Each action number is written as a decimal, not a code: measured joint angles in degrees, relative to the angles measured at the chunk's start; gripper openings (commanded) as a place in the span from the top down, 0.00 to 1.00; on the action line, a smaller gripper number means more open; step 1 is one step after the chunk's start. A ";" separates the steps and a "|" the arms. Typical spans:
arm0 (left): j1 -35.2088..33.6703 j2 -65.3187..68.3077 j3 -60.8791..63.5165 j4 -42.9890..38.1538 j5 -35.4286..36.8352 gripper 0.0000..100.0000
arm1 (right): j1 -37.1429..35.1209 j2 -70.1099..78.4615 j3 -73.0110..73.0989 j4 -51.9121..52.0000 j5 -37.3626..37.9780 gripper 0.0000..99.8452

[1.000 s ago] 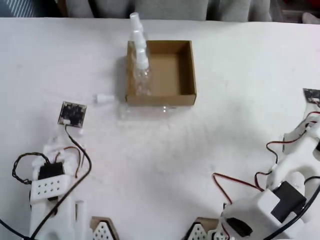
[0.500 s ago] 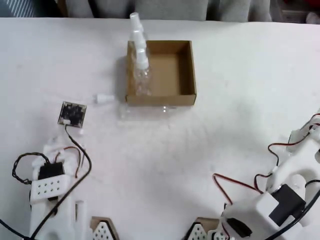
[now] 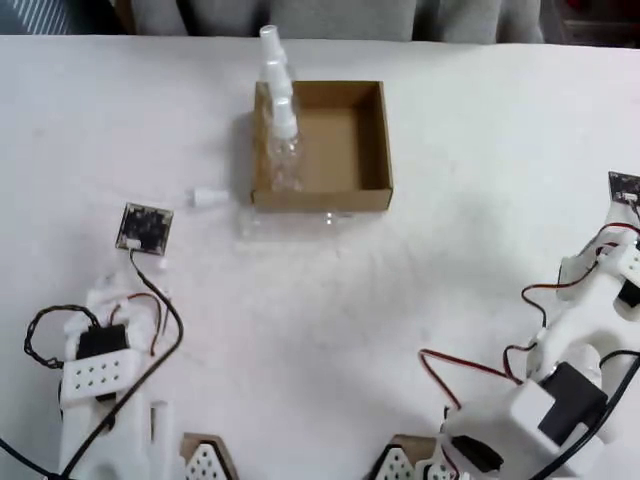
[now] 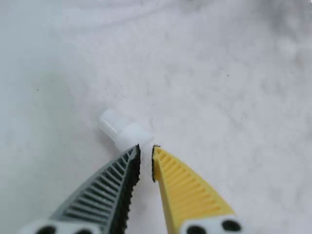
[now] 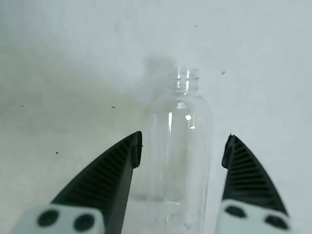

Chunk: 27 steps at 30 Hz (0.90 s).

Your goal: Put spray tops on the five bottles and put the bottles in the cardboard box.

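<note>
Bottle axis is what counts here. In the right wrist view an uncapped clear bottle (image 5: 178,146) lies on the white table (image 3: 480,120) with its threaded neck pointing straight away from the right gripper (image 5: 183,140). Its long axis runs along the gripper's reach, and its body sits between the two black fingers. Those fingers are spread wide, one on each side of the body and apart from it, gripping nothing. A squeeze across the body looks like the coming move, and it should need no turn of the wrist.

The loose spray top (image 4: 122,130) lies just past the grey fingertip of the left gripper (image 4: 145,151), off to that finger's side rather than ahead of the slit. This gripper is drawn almost together, with a thin gap and nothing in it. It would probably have to widen and shift toward the grey side to take the top.

The high view places the spray top just left of the cardboard box (image 3: 384,135). The left arm (image 3: 95,370) at lower left is far nearer to it than the right arm (image 3: 560,400) at lower right. Capped bottles (image 3: 282,130) stand at the box's left wall. Another bare bottle (image 3: 290,222) lies crosswise just in front of the box. I cannot tell whether it is the one between the right fingers.
</note>
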 measured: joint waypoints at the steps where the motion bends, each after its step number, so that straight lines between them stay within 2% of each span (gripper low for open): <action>1: 0.00 0.00 0.00 0.00 0.00 0.94 | 0.00 1.23 -0.09 0.00 0.26 0.77; 14: 0.00 0.00 0.00 0.00 0.00 0.94 | 0.00 14.07 -8.35 0.00 0.70 0.77; 21: 0.00 0.00 0.00 0.00 0.00 0.94 | -0.09 14.15 -11.78 5.54 10.90 0.76; 27: 0.00 0.00 0.00 0.00 0.00 0.94 | -0.09 14.15 -15.21 10.73 16.88 0.69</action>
